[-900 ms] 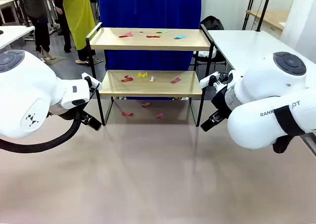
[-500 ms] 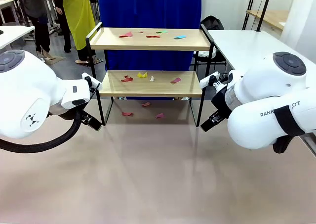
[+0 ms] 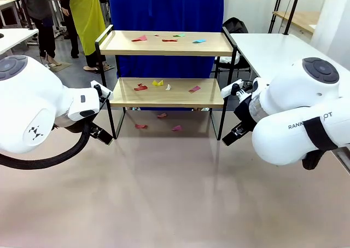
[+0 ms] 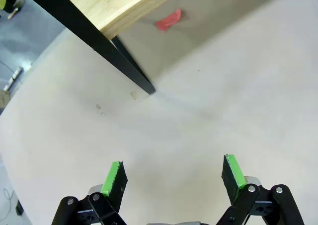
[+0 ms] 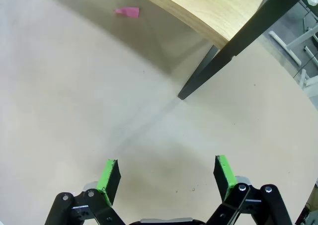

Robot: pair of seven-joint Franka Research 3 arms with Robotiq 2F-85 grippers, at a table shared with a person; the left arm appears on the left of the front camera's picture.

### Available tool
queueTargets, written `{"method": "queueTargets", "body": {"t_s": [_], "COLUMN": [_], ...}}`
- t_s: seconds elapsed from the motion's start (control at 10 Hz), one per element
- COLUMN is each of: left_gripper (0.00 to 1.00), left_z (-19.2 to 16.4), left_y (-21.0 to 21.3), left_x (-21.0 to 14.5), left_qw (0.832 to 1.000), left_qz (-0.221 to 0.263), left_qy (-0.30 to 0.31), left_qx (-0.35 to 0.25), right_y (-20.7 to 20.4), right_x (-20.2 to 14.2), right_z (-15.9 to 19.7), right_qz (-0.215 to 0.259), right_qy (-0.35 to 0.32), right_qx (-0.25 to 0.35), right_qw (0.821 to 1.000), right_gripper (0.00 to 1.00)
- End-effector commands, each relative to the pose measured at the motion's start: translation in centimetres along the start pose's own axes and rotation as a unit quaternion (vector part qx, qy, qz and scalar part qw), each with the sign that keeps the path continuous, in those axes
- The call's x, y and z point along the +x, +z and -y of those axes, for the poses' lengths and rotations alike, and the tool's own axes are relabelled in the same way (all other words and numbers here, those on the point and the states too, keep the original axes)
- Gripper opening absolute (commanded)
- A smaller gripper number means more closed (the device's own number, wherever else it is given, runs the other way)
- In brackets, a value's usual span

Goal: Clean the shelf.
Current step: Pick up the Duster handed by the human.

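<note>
The shelf [image 3: 167, 92], two light wood boards in a thin black frame, stands at the table's far middle. Several coloured paper scraps lie on its top board [image 3: 140, 39], on its lower board [image 3: 157, 83] and on the table under it [image 3: 141, 126]. My left gripper [image 4: 173, 174] hangs open above bare table near the shelf's front left leg [image 4: 126, 68], with a red scrap [image 4: 169, 19] beyond. My right gripper [image 5: 165, 176] is open too, over the table by the front right leg [image 5: 218, 61], a pink scrap [image 5: 127, 12] farther off. Nothing sits between either pair of fingers.
Both white arms [image 3: 33, 105] [image 3: 295, 116] flank the shelf at the left and right. A blue curtain [image 3: 164, 7] hangs behind it, a white side table [image 3: 273, 48] stands at the right, and people stand far back left. The tabletop in front lies bare.
</note>
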State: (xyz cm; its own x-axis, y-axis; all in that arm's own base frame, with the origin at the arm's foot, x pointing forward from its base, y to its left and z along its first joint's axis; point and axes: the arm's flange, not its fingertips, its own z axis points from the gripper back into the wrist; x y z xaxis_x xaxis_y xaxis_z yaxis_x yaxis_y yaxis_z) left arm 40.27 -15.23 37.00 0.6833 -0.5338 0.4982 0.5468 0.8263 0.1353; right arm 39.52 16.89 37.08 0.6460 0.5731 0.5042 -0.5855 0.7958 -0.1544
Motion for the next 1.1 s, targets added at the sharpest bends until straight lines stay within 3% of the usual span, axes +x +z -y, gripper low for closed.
{"method": "queueTargets", "body": {"t_s": [0.0, 0.3, 0.5, 0.8, 1.0], "left_gripper": [1.0, 1.0, 1.0, 1.0, 1.0], "left_z": [-0.5, -4.3, -7.7, -14.2, -18.4], "left_y": [2.1, 7.4, 9.6, 10.5, 9.6], "left_x": [0.4, 2.2, 2.7, 1.1, -0.5], "left_qw": [0.999, 0.994, 0.988, 0.95, 0.908], "left_qz": [0.029, 0.049, 0.051, 0.082, 0.16], "left_qy": [-0.025, -0.038, -0.067, -0.177, -0.221], "left_qx": [-0.037, -0.086, -0.13, -0.244, -0.317], "right_y": [1.9, 6.8, 8.9, 9.1, 7.4], "right_x": [1.3, 4.2, 4.4, 2.3, -0.6], "right_z": [1.0, 5.5, 9.4, 16.4, 20.5], "right_qz": [0.014, 0.048, 0.074, 0.129, 0.179], "right_qy": [0.007, -0.02, -0.027, -0.001, 0.037], "right_qx": [0.018, 0.016, 0.028, 0.069, 0.124], "right_qw": [1.0, 0.999, 0.996, 0.989, 0.975], "right_gripper": [1.0, 1.0, 1.0, 1.0, 1.0]}}
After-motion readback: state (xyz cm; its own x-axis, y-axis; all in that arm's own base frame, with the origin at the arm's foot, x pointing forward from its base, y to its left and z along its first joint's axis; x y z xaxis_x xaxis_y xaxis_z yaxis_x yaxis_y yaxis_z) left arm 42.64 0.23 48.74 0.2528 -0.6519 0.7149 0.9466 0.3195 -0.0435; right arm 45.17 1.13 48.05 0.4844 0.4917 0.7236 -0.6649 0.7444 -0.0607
